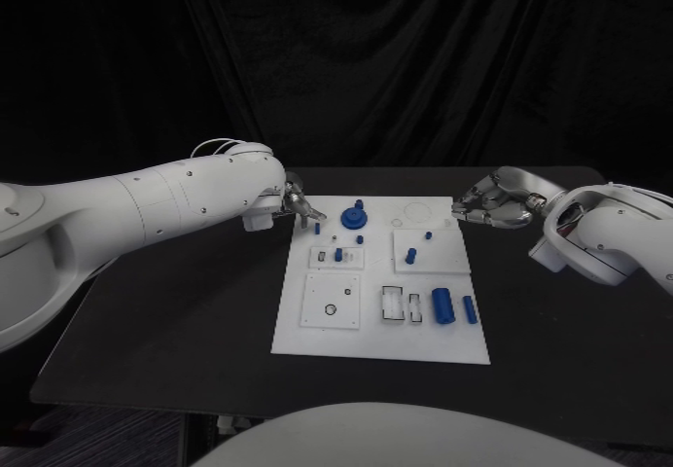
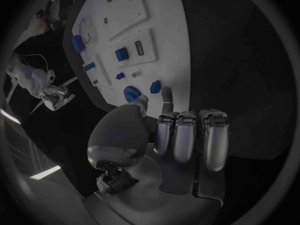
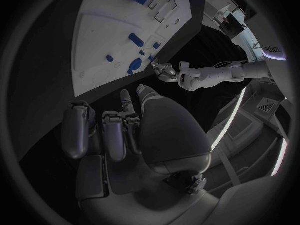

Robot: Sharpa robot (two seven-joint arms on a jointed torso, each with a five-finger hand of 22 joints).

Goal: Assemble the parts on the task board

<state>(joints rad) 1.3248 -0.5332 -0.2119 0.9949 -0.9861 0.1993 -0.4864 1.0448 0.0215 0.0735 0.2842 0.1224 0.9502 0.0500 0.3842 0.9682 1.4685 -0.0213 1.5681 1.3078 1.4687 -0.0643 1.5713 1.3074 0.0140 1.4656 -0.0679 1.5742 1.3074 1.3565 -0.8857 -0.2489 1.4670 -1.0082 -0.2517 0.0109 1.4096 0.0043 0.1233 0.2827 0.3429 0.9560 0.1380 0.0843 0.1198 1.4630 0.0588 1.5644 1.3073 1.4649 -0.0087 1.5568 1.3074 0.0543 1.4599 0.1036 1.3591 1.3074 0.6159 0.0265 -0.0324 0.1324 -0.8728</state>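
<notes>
— Hands first: my left hand [image 1: 298, 204] sits at the task board's [image 1: 378, 345] far-left corner, fingers curled, nothing in them. Right hand [image 1: 491, 209], far right, likewise.

— Progress?

— Early, I'd judge. Near right, loose blue cylinders [image 1: 442, 305] lie unplaced; farther off, the round blue knob [image 1: 354, 216] stands seated.

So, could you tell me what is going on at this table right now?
A two-armed robot is set to assemble small blue parts on a white board. Neither hand holds anything. The left hand hovers at the board's far left corner, near a round blue knob; the right hand hangs beside the far right corner.
</notes>
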